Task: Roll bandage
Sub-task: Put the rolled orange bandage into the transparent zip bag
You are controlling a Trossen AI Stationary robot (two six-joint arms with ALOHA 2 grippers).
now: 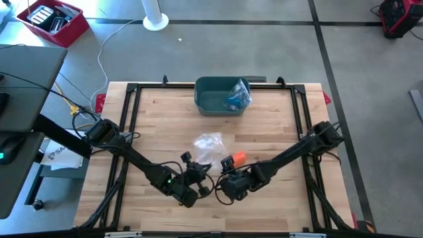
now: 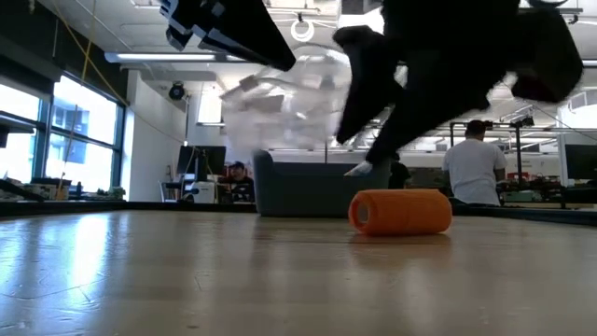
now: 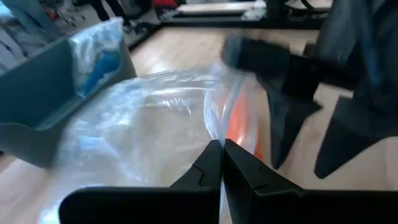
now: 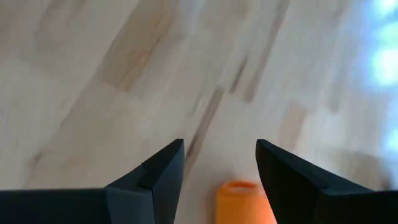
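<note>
on the near part of the wooden tabletop (image 1: 158, 119) both arms meet close together. the left pincer (image 3: 222, 155) has its two dark fingers pressed tight together on the edge of a clear plastic wrapper (image 3: 149, 130), and the low view shows that wrapper (image 2: 280, 98) lifted off the wood, hanging crumpled under the arm. just beside it, the right pincer (image 4: 219, 163) hangs above the tabletop with its fingers spread well apart and nothing between them; in the right wrist view the orange bandage roll (image 4: 244, 200) lies on the wood below the gap, not touched by either finger. seen from above, the orange bandage roll (image 1: 233, 158) lies just beyond the right pincer (image 1: 225, 187) and next to the wrapper (image 1: 208, 141). from table height the roll (image 2: 401, 212) lies on its side, flat on the wood, its open end turned toward the left of that view. farther back, against the far edge of the tabletop, stands a dark teal bin (image 1: 215, 102) with a clear bag of blue stuff (image 1: 236, 96) in it. beyond the tabletop, a person in a white shirt (image 2: 474, 168) stands with their back turned, and another person (image 2: 238, 177) sits at desks in the room.
</note>
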